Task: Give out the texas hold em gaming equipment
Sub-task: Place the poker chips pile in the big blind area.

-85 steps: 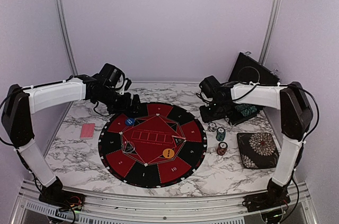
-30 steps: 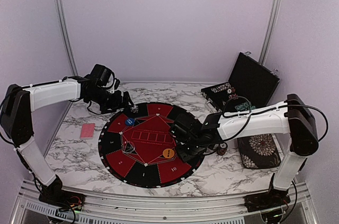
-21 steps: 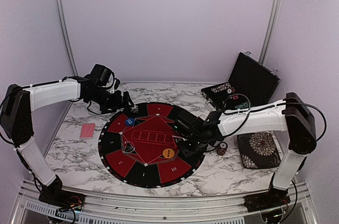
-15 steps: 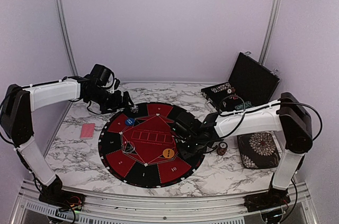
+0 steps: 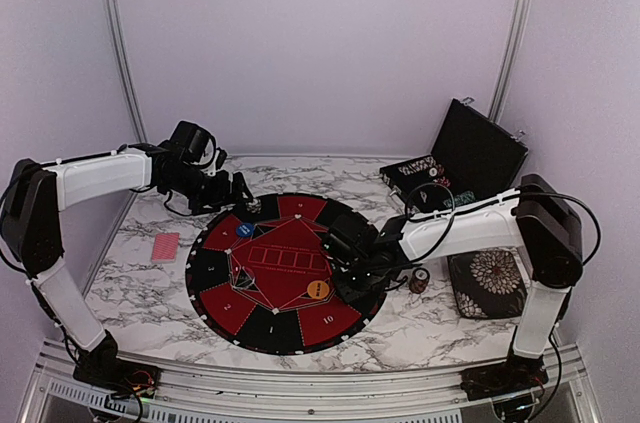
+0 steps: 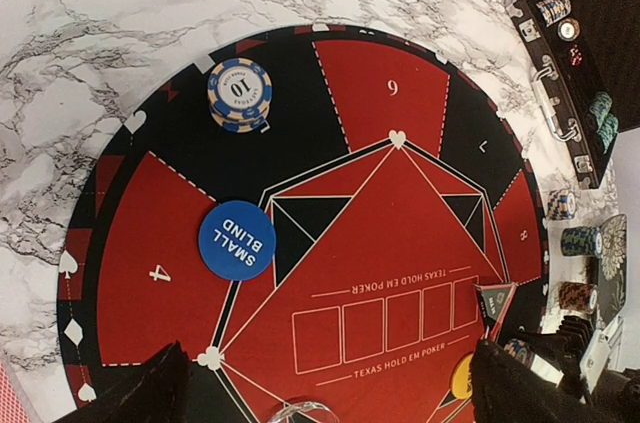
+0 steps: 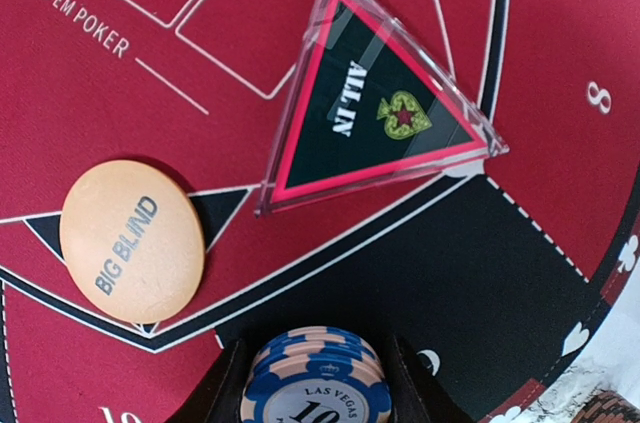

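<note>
Chip stack [image 7: 315,383] clamped in right pincer [image 7: 312,393], carried from case side, now lowered over mat [image 5: 250,318]; placement judged imminent. Left pincer [image 6: 320,388] held wide open, empty.

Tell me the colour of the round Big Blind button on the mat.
The Big Blind button is orange, clearest in the right wrist view.

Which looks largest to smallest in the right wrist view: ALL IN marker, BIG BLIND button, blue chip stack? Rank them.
1. ALL IN marker
2. BIG BLIND button
3. Blue chip stack, though it is cut off by the frame edge and nearest the camera, so its rank is unsure.
</note>
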`<state>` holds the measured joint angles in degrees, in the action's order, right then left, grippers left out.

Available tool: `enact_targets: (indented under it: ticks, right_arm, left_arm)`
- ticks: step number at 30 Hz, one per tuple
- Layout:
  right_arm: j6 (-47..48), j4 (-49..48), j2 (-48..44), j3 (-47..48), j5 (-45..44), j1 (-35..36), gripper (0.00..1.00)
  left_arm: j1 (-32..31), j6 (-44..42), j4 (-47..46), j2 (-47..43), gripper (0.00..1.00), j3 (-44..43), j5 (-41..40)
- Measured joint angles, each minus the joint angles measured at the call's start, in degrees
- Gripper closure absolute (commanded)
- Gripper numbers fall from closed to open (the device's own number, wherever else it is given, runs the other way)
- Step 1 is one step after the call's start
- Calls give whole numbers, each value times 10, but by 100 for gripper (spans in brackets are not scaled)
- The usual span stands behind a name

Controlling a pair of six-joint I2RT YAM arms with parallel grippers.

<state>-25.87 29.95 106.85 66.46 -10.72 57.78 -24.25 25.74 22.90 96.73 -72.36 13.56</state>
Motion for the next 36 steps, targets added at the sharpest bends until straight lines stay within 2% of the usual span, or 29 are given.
enact_targets:
  ticks: [8,18,36]
  right_arm:
    - [2,-6,2,0,1,-3,63]
    - [5,-6,2,0,3,-3,54]
    - [11,14,4,29,4,-5,49]
  left_arm:
    - [0,0,-1,6,1,0,6]
    - [0,0,-3,9,1,0,10]
    - [0,-2,-3,9,1,0,10]
